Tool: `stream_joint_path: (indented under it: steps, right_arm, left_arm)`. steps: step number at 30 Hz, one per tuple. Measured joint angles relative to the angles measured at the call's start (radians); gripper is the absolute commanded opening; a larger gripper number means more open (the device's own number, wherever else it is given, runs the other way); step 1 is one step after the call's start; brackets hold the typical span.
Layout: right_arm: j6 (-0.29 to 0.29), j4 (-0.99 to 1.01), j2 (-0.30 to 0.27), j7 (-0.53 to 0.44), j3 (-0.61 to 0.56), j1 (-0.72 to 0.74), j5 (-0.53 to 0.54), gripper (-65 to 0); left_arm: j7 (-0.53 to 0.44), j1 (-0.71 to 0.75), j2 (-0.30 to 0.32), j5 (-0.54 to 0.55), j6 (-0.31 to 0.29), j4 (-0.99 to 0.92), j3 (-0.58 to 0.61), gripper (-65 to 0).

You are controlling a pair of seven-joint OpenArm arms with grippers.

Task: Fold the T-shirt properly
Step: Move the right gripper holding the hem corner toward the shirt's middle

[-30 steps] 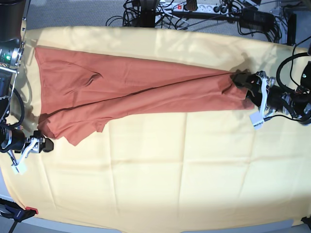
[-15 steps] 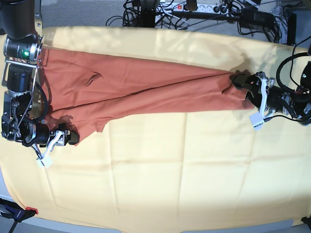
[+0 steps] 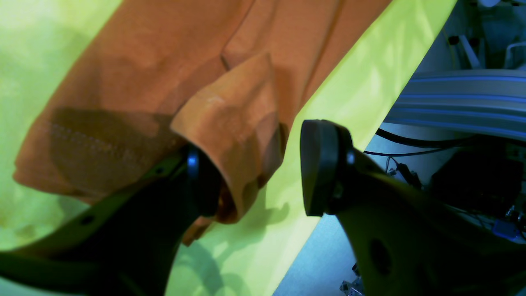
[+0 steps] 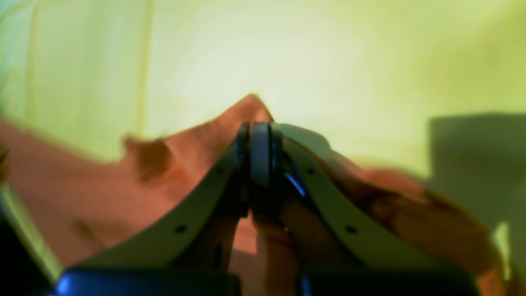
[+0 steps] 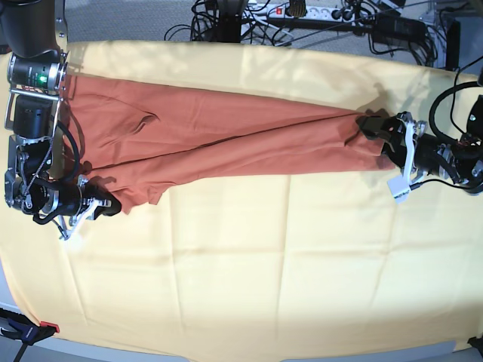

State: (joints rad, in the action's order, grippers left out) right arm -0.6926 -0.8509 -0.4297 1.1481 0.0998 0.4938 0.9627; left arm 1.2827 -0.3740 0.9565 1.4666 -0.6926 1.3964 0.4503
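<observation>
Since the earlier base frames, we see the right gripper [image 5: 104,206] come in from the bare yellow cloth [image 5: 249,279] at the base view's left edge and clench on the T-shirt [image 5: 219,136] at its lower left corner; a second ago it lay apart from the fabric with jaws spread. Its wrist view, though blurred, shows the pads pressed together with rust fabric bunched on both sides of them.

We note the T-shirt stretched as a long band across the upper half of the cloth, wide at the base view's left, tapering to a gathered point at the right. Its lower edge runs nearly straight toward the right but drops into an uneven flap at the left; a small crease sits near the upper left. Below that edge the yellow cloth is open all the way to the near table edge.

At the right end, the left gripper [image 5: 371,125] sits at the gathered tip, unmoved over the last second. In its wrist view [image 3: 254,181] the jaws stand apart: a fold of the hem lies against one pad, while the other pad [image 3: 318,168] is clear of the fabric. Cables [image 5: 302,15] crowd the far side beyond the cloth.
</observation>
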Motion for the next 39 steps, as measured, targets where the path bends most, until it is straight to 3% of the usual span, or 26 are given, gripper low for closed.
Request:
stream_joint_path:
  steps: [6,11,15,28,33,39]
  right_arm:
    - [0.0,0.0,-0.011,0.106,0.0,0.063,0.156,-65.0]
    - [-0.005,-0.016,-0.043,0.265,0.0,0.064,0.322,-65.0]
    - [-0.007,-0.05,-0.064,0.261,0.0,0.061,0.488,-65.0]
    - [-0.007,-0.455,-0.167,0.256,-0.006,-0.194,0.496,-65.0]
    - [-0.007,-0.541,-0.242,0.269,-0.006,-0.295,0.486,-65.0]
    - [-0.007,-0.581,-0.289,0.26,-0.006,-0.358,0.495,-65.0]
  left_arm:
    - [0.0,0.0,0.0,0.0,0.0,0.0,0.0,-33.1]
    - [0.0,0.0,0.0,0.0,0.0,0.0,0.0,-33.1]
    - [-0.001,0.0,0.0,0.0,0.0,0.0,0.0,-33.1]
    - [-0.002,0.0,0.0,-0.003,0.0,-0.002,0.0,-33.1]
    - [-0.003,0.0,0.0,-0.003,0.0,-0.002,0.0,-33.1]
    - [-0.003,0.0,0.0,-0.004,0.0,-0.002,0.0,-33.1]
